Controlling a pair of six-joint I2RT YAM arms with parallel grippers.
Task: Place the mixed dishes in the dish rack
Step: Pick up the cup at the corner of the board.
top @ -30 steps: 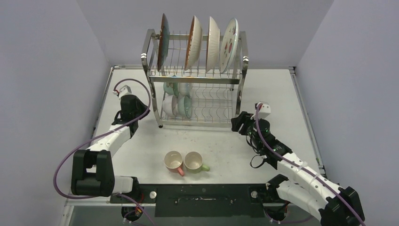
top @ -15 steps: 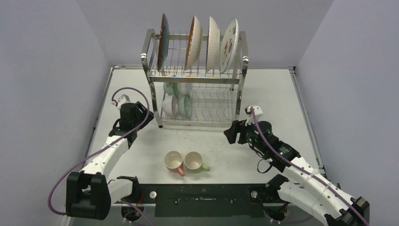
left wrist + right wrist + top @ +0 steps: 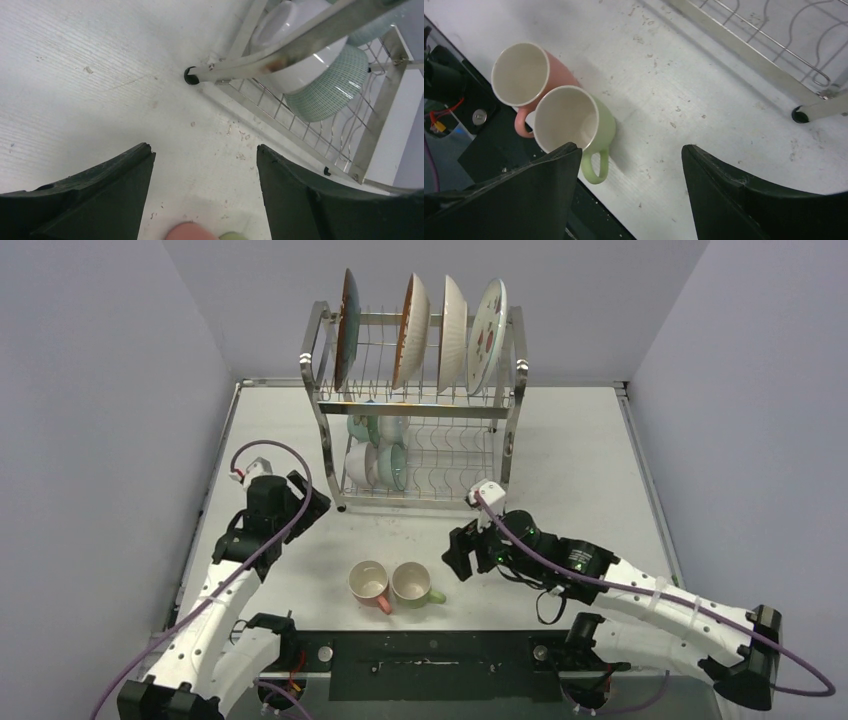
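Remaining: pink mug point(image 3: 368, 583) and green mug point(image 3: 411, 582), touching, in front of the rack point(image 3: 415, 410). Right gripper point(image 3: 457, 551) and left gripper point(image 3: 310, 503) hang spread, empty; next probably pinching the green mug's rim.

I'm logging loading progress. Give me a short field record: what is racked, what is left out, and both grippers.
dish rack top tier: four plates on edge
lower tier: bowls at left end
table: pink mug, green mug, upright, side by side
left gripper: open, empty, near rack's foot
right gripper: open, empty, near green mug
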